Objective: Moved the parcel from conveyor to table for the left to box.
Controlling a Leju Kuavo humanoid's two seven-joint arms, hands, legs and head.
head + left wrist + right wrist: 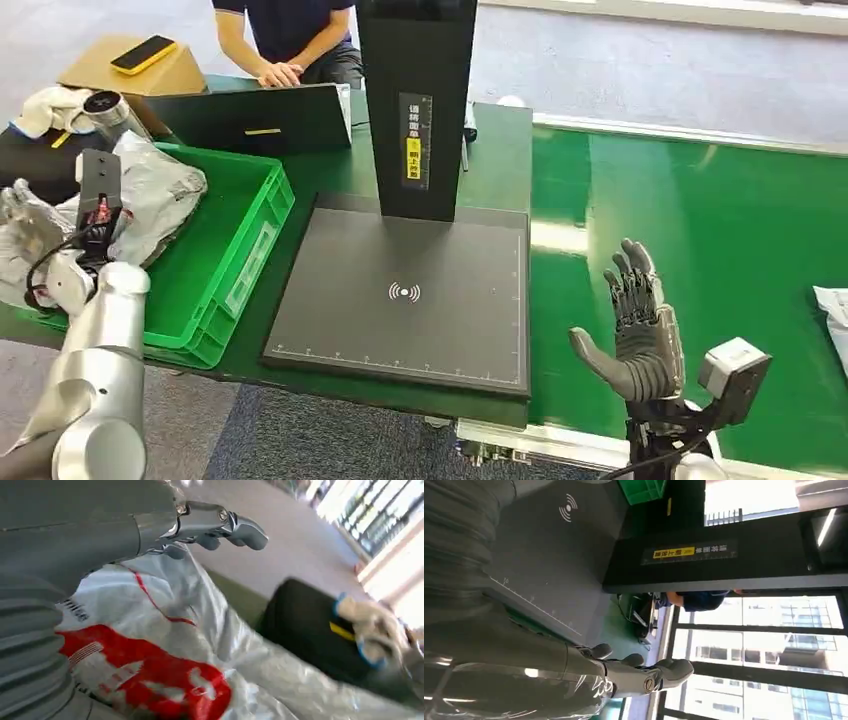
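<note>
The right robot hand [640, 325] hovers above the green conveyor [700, 250], fingers spread and holding nothing, just beside the dark scanner pad [400, 295] on the surface. A white parcel [833, 318] lies on the belt at the far right edge, well apart from it. The step in hand looks like the left hand's work on the bags in the crate; next, that hand must open and rise over the crate. The left robot hand [220, 527] hangs over white bags [160, 195] with red print in the green crate [235, 265], fingers loosely curled with nothing in them.
</note>
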